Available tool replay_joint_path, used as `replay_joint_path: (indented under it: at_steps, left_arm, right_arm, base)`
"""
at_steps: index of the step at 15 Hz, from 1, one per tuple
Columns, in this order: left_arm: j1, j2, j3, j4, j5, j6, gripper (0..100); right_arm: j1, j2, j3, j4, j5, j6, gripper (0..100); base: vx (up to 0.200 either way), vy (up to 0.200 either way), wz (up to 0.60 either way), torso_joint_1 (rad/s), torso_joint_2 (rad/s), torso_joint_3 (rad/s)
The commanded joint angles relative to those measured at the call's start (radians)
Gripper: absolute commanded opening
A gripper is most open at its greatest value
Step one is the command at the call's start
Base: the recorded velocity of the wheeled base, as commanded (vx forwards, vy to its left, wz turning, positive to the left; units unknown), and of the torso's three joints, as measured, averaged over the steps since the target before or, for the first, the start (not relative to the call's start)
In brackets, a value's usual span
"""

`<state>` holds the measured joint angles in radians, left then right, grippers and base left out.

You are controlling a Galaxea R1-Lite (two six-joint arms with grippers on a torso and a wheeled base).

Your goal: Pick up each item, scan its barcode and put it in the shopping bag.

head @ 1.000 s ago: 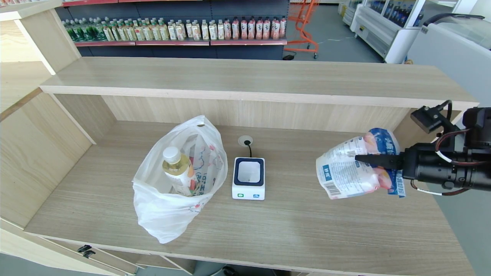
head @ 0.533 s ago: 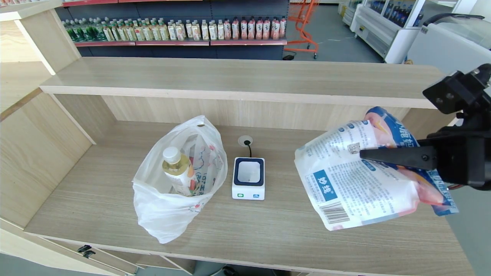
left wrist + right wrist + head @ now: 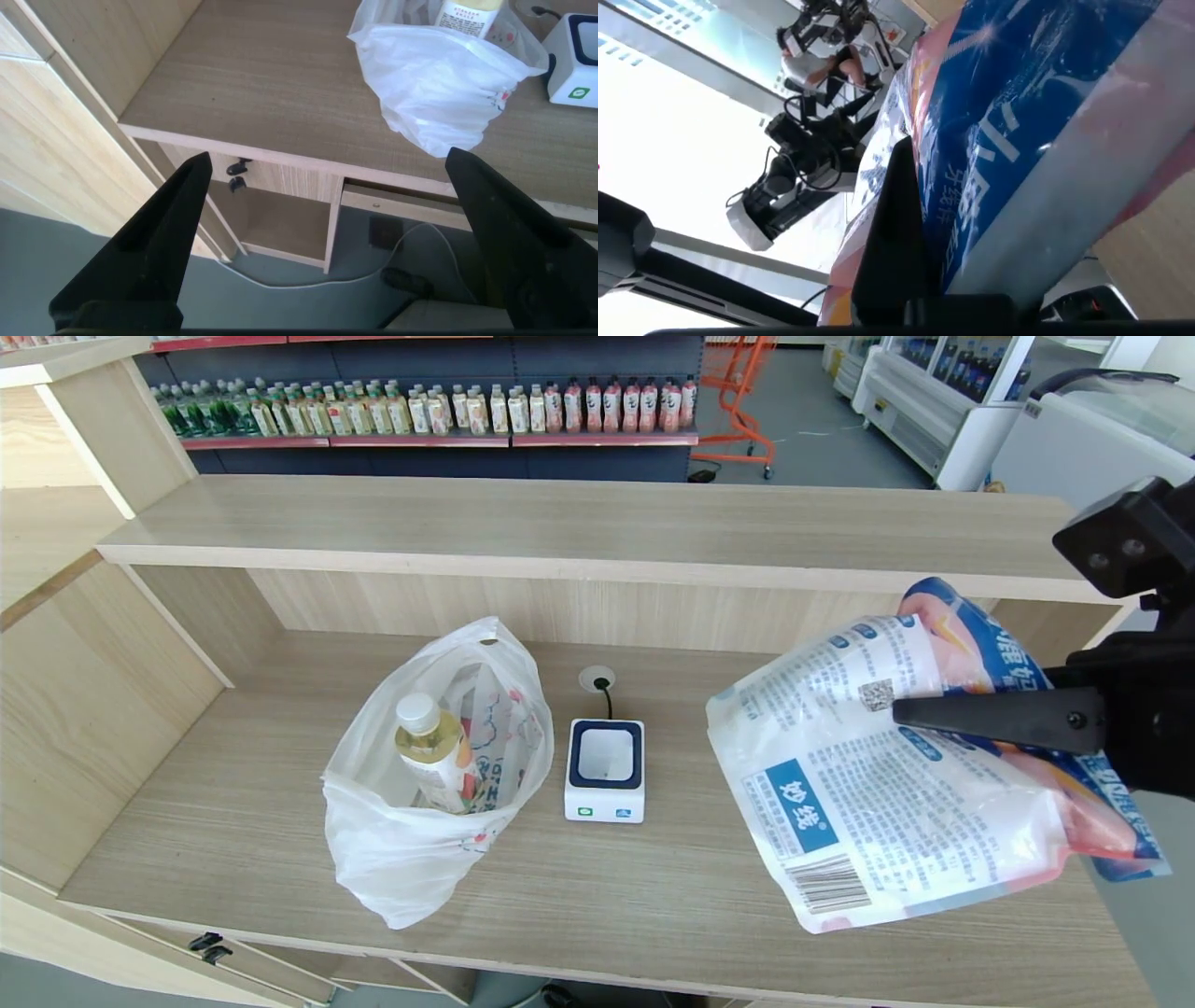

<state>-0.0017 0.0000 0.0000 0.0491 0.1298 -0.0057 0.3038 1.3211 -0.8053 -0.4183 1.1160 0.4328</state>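
Observation:
A white and blue snack pouch (image 3: 887, 775) hangs in the air over the right side of the counter, its printed back and barcode toward me, with my right gripper (image 3: 920, 717) shut on it. The pouch's blue front (image 3: 1036, 159) sits close against that gripper's finger (image 3: 896, 233). The white barcode scanner (image 3: 606, 770) sits mid-counter. Left of it stands the open white shopping bag (image 3: 411, 821) with a tea bottle (image 3: 434, 751) inside. My left gripper (image 3: 327, 233) hangs open beyond the counter's front edge, left of the bag (image 3: 439, 79).
The wooden counter (image 3: 653, 887) has a raised back ledge (image 3: 579, 527) and a side wall on the left. A cable hole (image 3: 597, 679) lies behind the scanner. Drink shelves and freezers stand in the shop beyond. A cupboard door with a handle (image 3: 238, 173) lies under the counter.
The right gripper has lifted the pouch higher over the counter's right side and brought it closer to the head camera. Bag, bottle and scanner have stayed put.

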Motion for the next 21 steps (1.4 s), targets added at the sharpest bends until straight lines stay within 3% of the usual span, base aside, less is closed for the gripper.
replay_joint_path:
  at_steps: [1,18,20,21]
  left_arm:
    - [0.0,0.002,0.0,0.0,0.001,0.0,100]
    - [0.0,0.002,0.0,0.0,0.001,0.0,100]
    - [0.0,0.0,0.0,0.0,0.001,0.0,100]
    - [0.0,0.002,0.0,0.0,0.001,0.0,100]
  right_arm:
    - [0.001,-0.002,0.002,0.0,-0.001,0.0,0]
    - [0.008,0.021,-0.014,-0.005,-0.001,-0.006,0]
    - [0.015,0.023,-0.002,-0.007,-0.022,-0.071,0]
    - [0.008,0.037,0.026,-0.004,-0.061,-0.275,0]
  base:
    - [0.0,0.0,0.0,0.0,0.0,0.0]
    - [0.0,0.0,0.0,0.0,0.0,0.0]
    - [0.0,0.0,0.0,0.0,0.0,0.0]
    - [0.0,0.0,0.0,0.0,0.0,0.0]
